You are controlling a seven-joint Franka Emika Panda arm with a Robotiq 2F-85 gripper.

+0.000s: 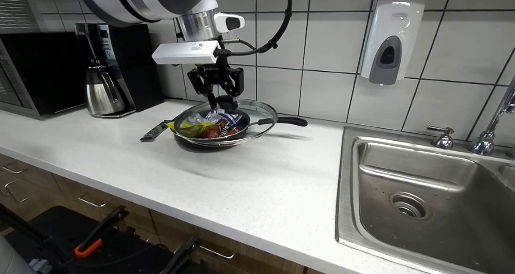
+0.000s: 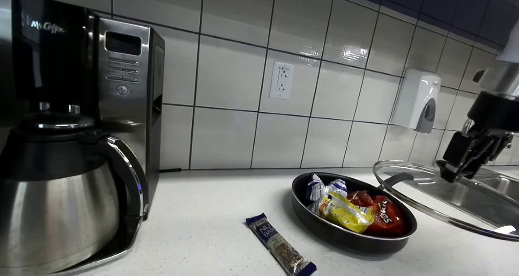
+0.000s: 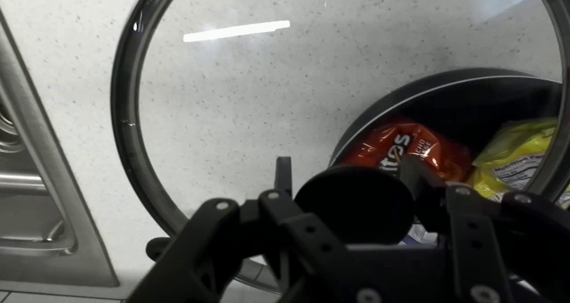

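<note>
white tiled wall; drawers below, apparently wooden.

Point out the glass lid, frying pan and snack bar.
Glass lid (image 3: 254, 98): wrist view, on its clear pane.
Frying pan (image 2: 330, 236): in an exterior view, outer wall.
Snack bar (image 2: 280, 246): in an exterior view, middle of the wrapper.

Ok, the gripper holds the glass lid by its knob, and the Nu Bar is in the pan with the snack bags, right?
No: the Nu Bar lies on the counter beside the pan, as both exterior views show. The gripper does hold the glass lid by its knob, and the snack bags are in the pan.
</note>
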